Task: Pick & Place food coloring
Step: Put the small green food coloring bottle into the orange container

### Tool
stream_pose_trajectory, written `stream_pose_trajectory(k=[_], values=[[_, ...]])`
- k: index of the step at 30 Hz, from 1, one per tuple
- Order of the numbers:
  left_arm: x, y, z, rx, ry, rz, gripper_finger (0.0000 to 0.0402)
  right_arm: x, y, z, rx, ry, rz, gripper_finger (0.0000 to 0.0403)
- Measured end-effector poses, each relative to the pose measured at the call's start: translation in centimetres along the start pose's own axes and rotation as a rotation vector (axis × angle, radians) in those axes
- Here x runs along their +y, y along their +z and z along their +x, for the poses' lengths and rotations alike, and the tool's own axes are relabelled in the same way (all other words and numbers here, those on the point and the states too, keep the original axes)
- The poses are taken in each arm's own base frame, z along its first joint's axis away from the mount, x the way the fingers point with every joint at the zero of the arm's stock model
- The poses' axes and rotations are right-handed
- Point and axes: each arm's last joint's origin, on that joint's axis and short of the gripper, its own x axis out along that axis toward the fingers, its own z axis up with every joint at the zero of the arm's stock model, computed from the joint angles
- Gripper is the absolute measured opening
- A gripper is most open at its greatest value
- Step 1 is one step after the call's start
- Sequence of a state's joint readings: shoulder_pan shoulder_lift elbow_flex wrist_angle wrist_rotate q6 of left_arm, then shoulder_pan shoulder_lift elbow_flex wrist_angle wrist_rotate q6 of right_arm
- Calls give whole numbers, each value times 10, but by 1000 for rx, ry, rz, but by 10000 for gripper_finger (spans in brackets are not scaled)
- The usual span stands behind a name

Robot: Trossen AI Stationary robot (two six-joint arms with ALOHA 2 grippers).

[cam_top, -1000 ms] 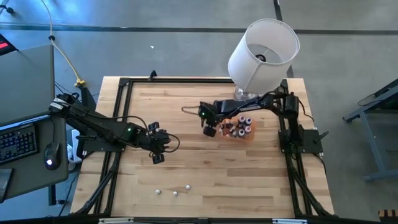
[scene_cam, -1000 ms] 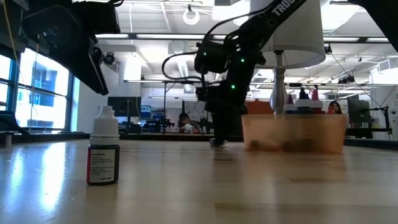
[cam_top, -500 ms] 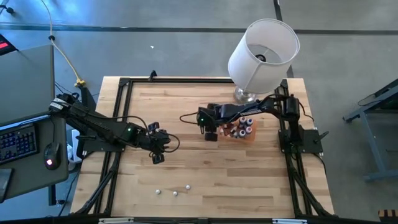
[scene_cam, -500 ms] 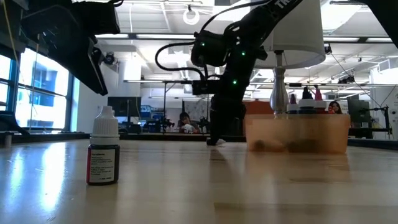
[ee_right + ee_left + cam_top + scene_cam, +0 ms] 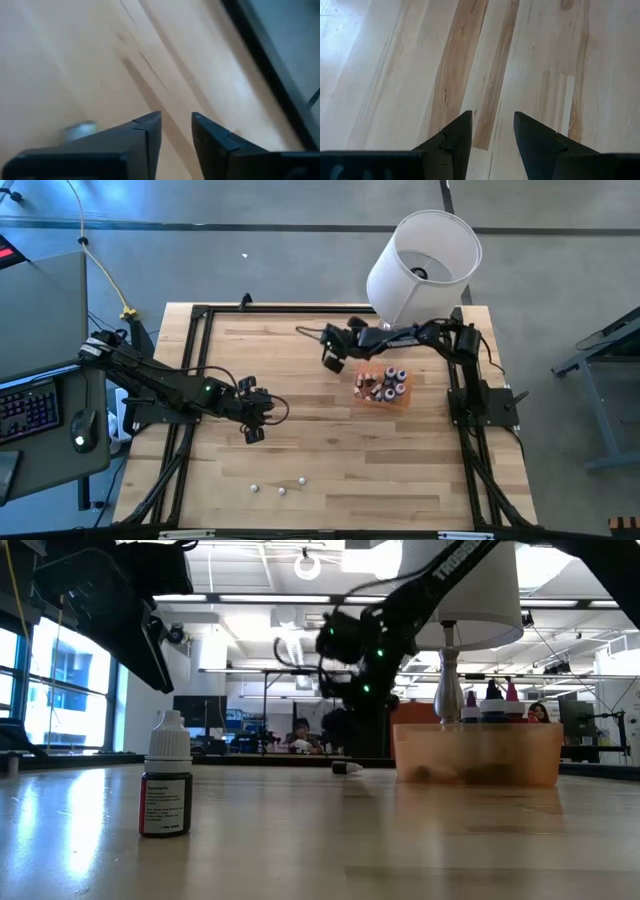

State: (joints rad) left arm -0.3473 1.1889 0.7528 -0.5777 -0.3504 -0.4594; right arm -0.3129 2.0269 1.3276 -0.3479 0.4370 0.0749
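Observation:
The food coloring bottles (image 5: 384,383) stand with whitish caps in an orange tray (image 5: 399,401) right of the table's middle; the tray (image 5: 475,753) also shows in the low view. Three more bottles (image 5: 281,490) stand near the table's near edge, one of them (image 5: 166,790) upright with a dark body. A small bottle (image 5: 345,768) lies on the wood left of the tray, and a whitish bit (image 5: 80,130) shows below the right fingers. My right gripper (image 5: 333,358) (image 5: 176,124) hangs open above the table, on the far-left side of the tray. My left gripper (image 5: 254,418) (image 5: 492,122) waits open over bare wood.
A lamp with a large white shade (image 5: 420,265) stands at the table's far right corner, close behind the right arm. A black frame (image 5: 200,315) runs along the table's edges. Bare wood lies between the two grippers and in the middle of the table.
My right gripper has left the tray's left side, risen off the table and moved toward the far edge. The small bottle lying beside the tray has stayed where it was.

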Motion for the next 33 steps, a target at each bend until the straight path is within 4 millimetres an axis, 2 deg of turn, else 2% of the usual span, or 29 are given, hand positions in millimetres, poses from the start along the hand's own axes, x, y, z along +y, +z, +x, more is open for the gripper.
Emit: stream_pose_trajectory(k=[3,9,17,23,26,29,33], values=[[0,0,0,0,0,2,143,-7,-5,5,57,39,32,72],[0,0,0,-4,7,9,143,4,-7,1,73,178,-49,9],[0,0,0,-6,6,8,143,25,-12,-8,82,339,-209,2],[0,1,0,-22,14,-32,143,42,-13,-19,62,330,-273,1],[-1,5,0,-60,21,-91,143,51,-13,-34,41,316,-299,2],[-3,8,0,-88,-9,-111,143,61,-13,-57,9,286,-312,1],[-4,12,-1,-136,-11,-116,143,70,-14,-103,-36,316,-308,1]])
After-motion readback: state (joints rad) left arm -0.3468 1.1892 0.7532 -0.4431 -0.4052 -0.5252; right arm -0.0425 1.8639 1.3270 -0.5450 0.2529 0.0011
